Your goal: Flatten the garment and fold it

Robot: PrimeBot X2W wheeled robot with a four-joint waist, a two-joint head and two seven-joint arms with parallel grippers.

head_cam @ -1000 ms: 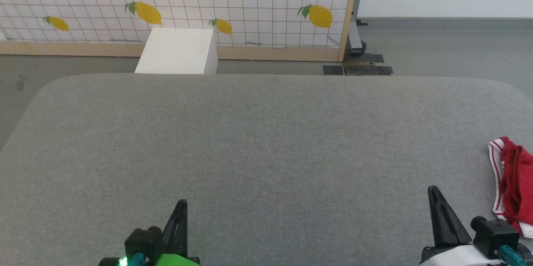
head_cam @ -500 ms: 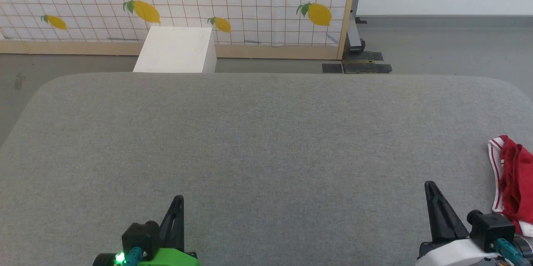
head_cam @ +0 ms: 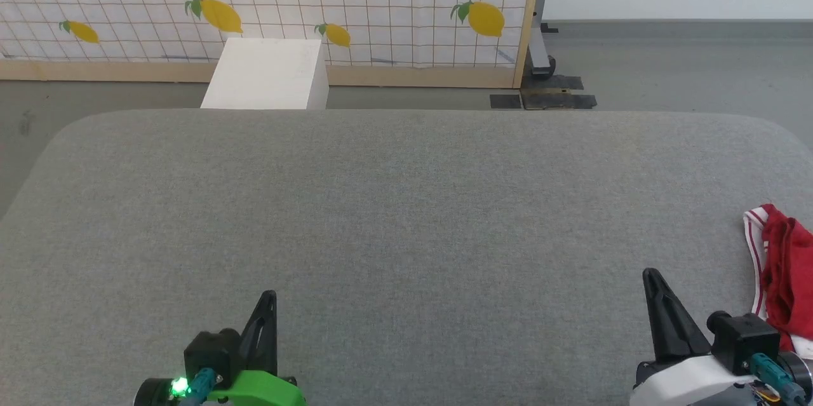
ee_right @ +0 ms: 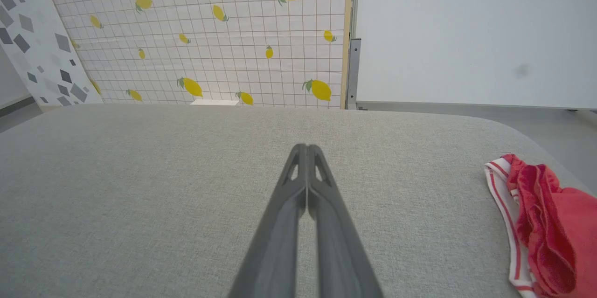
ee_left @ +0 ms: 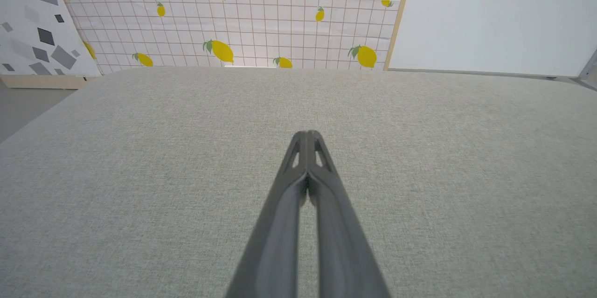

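The garment [head_cam: 784, 272] lies crumpled at the right edge of the grey padded table [head_cam: 406, 203], red fabric with white, red-striped trim, partly cut off by the head view's edge. The right wrist view shows the garment [ee_right: 541, 223] to the right of my fingers. My right gripper [head_cam: 649, 276] is shut and holds nothing, a short way left of the garment and apart from it; its tips [ee_right: 305, 148] meet. My left gripper [head_cam: 271, 295] hovers near the table's front left, shut and holding nothing, with its fingertips [ee_left: 308, 134] pressed together.
A white box [head_cam: 267, 72] stands on the floor behind the table's far edge. Behind it runs a lemon-print grid screen [head_cam: 267, 6] in a wooden frame, with a grey floor [head_cam: 667, 69] and a metal post foot [head_cam: 540, 63] at the right.
Both grippers have risen slightly in the head view, reaching a little farther over the table. The camera has tilted a bit. The garment lies as before.
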